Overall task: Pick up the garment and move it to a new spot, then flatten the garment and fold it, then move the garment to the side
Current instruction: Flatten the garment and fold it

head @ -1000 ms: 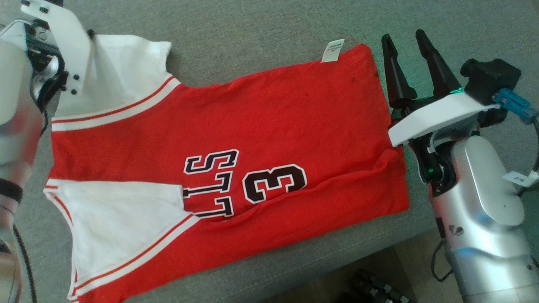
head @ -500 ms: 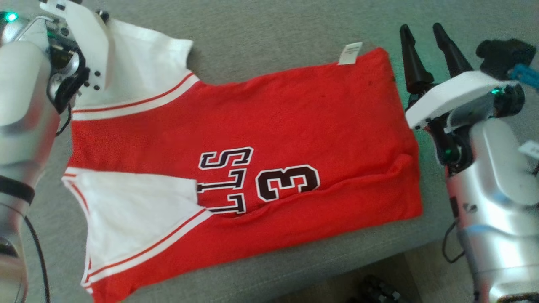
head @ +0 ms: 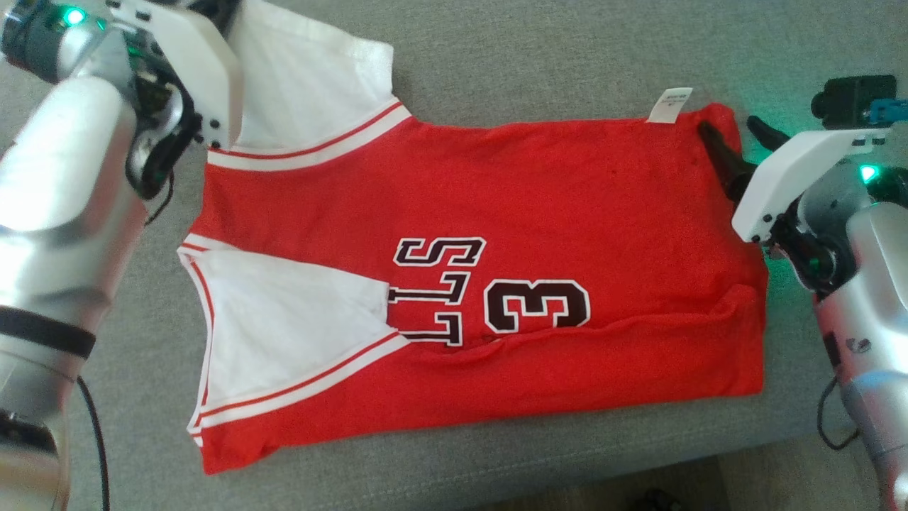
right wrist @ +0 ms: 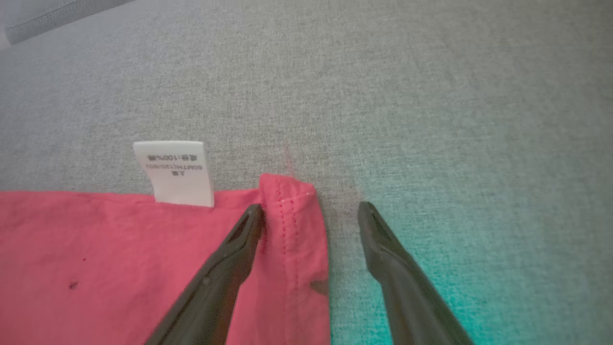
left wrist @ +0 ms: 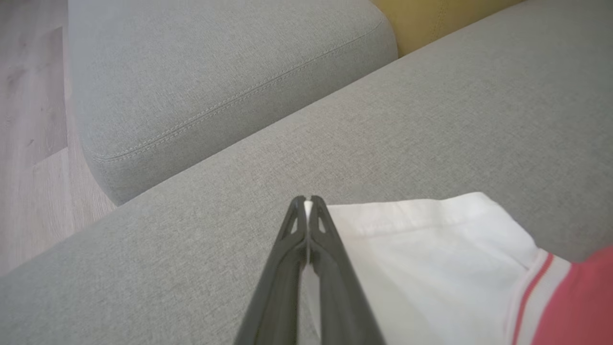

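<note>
The garment is a red jersey with white sleeves and a dark "3", spread flat on the grey sofa seat. My left gripper is shut on the corner of the far white sleeve; a sliver of white cloth shows between its tips. In the head view the left arm's white wrist plate covers those fingers. My right gripper is open and straddles the far hem corner, one finger over the red cloth and one over bare cushion. It stands at the garment's right edge, beside the white label.
A grey armrest cushion lies beyond the left gripper, with wood floor to its left and a yellow surface behind. The seat's front edge runs along the lower right of the head view.
My left gripper has closed on the white sleeve corner. The right gripper has come down onto the hem corner, still open. The head camera has shifted, so the whole picture sits further right.
</note>
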You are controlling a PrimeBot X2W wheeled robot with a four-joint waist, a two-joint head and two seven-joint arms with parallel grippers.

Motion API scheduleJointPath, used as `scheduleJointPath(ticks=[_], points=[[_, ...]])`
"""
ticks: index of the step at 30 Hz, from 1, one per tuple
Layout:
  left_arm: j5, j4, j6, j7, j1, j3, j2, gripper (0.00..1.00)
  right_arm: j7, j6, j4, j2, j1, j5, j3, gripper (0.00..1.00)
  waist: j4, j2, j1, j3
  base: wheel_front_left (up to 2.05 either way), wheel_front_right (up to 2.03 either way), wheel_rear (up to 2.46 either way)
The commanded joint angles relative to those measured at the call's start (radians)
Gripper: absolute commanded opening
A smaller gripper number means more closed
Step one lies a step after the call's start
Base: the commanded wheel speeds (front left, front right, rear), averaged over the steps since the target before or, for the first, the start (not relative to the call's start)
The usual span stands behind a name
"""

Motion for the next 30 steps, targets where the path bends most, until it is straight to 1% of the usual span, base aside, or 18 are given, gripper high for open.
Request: scheduleJointPath(ticks=[1, 4, 14, 15, 16, 19, 23, 27, 30], points=[[-0.006, -0.033, 0.007, 0.0, -0.029, 0.029, 0.043, 0.0, 0.004, -0.001, -0.023, -0.02, -0.016, 0.008, 0.016, 1.0, 0.002, 0.0, 0.0, -0.002, 0.0, 0.0, 0.0], [-0.011, -0.056, 0.013, 0.009, -0.015, 0.028, 0.051, 0.0, -0.001, -0.001, -0.006, -0.038, -0.023, 0.026, 0.04, 1.0, 0.004, 0.0, 0.0, -0.003, 0.0, 0.0, 0.0], [-0.024, -0.11, 0.03, 0.032, 0.009, 0.022, 0.064, 0.0, -0.029, -0.001, 0.05, -0.067, -0.058, 0.059, 0.127, 1.0, 0.009, 0.0, 0.0, 0.003, 0.0, 0.0, 0.0], [-0.025, -0.112, 0.033, 0.034, 0.012, 0.022, 0.065, 0.0, -0.03, -0.001, 0.055, -0.07, -0.061, 0.065, 0.137, 0.35, 0.01, 0.0, 0.0, 0.003, 0.0, 0.0, 0.0], [-0.027, -0.114, 0.035, 0.035, 0.014, 0.023, 0.066, 0.0, -0.034, -0.001, 0.059, -0.074, -0.063, 0.068, 0.146, 0.0, 0.011, 0.0, 0.0, 0.002, 0.0, 0.0, 0.0], [-0.032, -0.118, 0.049, 0.026, 0.026, 0.029, 0.071, 0.0, -0.07, -0.001, 0.083, -0.083, -0.073, 0.077, 0.145, 0.0, 0.014, 0.0, 0.0, -0.004, 0.0, 0.0, 0.0], [-0.038, -0.118, 0.087, -0.007, 0.038, 0.049, 0.072, 0.0, -0.154, -0.001, 0.107, -0.08, -0.088, 0.083, 0.139, 0.0, 0.018, 0.0, 0.0, -0.012, 0.0, 0.0, 0.0], [-0.046, -0.115, 0.114, -0.051, 0.024, 0.074, 0.062, 0.0, -0.217, -0.001, 0.139, -0.082, -0.114, 0.085, 0.13, 0.0, 0.023, 0.0, 0.0, -0.008, 0.0, 0.0, 0.0], [-0.052, -0.106, 0.124, -0.081, 0.003, 0.089, 0.05, 0.0, -0.281, -0.001, 0.172, -0.078, -0.149, 0.079, 0.102, 0.0, 0.026, 0.0, 0.0, 0.002, 0.0, 0.0, 0.0]])
